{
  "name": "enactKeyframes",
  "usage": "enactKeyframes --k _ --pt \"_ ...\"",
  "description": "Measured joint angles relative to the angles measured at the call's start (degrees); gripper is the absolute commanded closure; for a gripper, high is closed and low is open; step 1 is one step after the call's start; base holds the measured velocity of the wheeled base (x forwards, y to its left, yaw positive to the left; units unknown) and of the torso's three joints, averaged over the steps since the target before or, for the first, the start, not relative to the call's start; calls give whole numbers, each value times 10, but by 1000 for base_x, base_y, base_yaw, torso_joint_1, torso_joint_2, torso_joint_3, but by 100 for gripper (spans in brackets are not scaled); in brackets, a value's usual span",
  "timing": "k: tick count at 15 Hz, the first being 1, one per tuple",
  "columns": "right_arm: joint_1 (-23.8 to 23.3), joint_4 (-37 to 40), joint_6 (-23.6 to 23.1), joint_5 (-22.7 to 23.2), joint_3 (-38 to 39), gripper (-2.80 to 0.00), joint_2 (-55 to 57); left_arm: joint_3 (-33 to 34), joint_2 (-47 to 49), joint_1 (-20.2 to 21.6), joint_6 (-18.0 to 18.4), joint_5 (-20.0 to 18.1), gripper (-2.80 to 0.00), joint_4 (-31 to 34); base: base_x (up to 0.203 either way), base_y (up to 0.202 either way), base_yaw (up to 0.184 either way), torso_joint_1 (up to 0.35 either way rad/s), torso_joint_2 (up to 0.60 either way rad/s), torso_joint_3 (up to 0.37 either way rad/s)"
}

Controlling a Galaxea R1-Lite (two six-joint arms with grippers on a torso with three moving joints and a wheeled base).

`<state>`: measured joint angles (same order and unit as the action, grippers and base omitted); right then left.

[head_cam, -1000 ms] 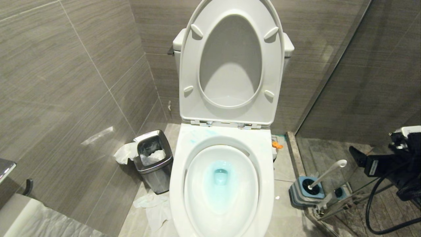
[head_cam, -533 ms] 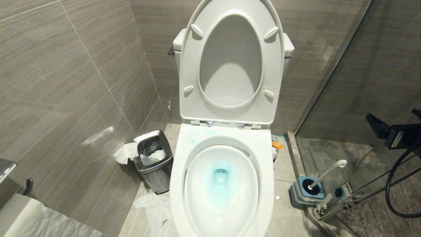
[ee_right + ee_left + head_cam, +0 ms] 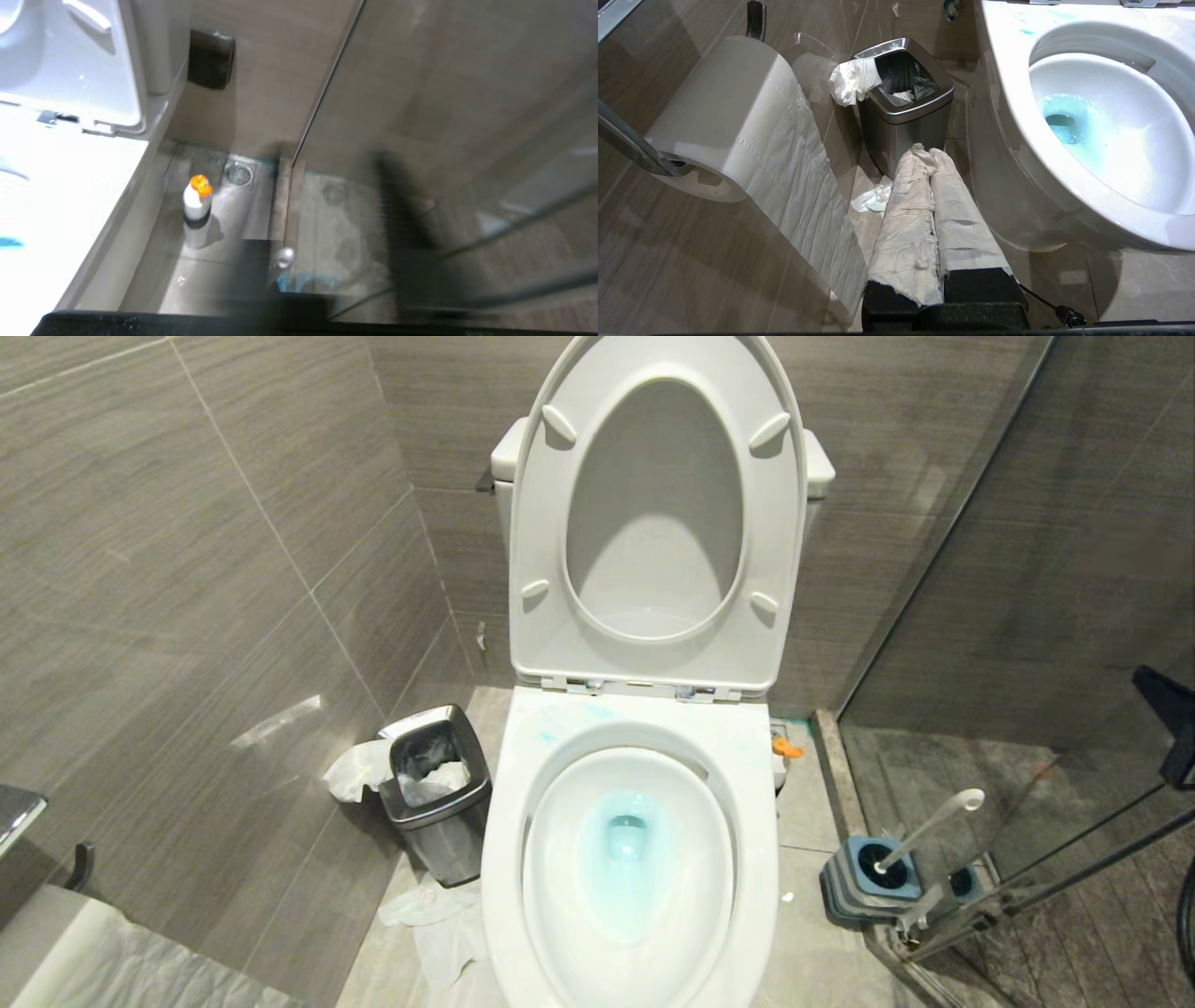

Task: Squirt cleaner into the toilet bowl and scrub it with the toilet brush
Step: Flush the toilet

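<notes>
At nine o'clock we've got a steel bin (image 3: 437, 791), black liner inside, white tissue (image 3: 355, 770) draped over its rim. Crumpled paper (image 3: 439, 919) lies on the floor at seven. A toilet roll (image 3: 738, 116) hangs at far left, and an orange-capped bottle (image 3: 196, 210) stands at three.

Grey tiled walls (image 3: 233, 523) (glass partition (image 3: 1027, 569))

The right gripper (image 3: 1178, 728) is showing only a dark edge at the head view's right border; its fingers (image 3: 402, 210) are blurring out.
</notes>
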<state>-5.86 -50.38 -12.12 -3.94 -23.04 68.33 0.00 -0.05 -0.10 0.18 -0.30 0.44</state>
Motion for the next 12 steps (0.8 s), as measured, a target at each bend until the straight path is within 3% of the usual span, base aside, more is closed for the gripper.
enactKeyframes --k 7,12 --pt "0 129 34 0 -6 0 -141 0 0 0 0 0 0 0 0 0 0 0 0 0" --pt "19 168 42 0 3 0 -230 0 0 0 0 0 0 0 0 0 0 0 0 0"
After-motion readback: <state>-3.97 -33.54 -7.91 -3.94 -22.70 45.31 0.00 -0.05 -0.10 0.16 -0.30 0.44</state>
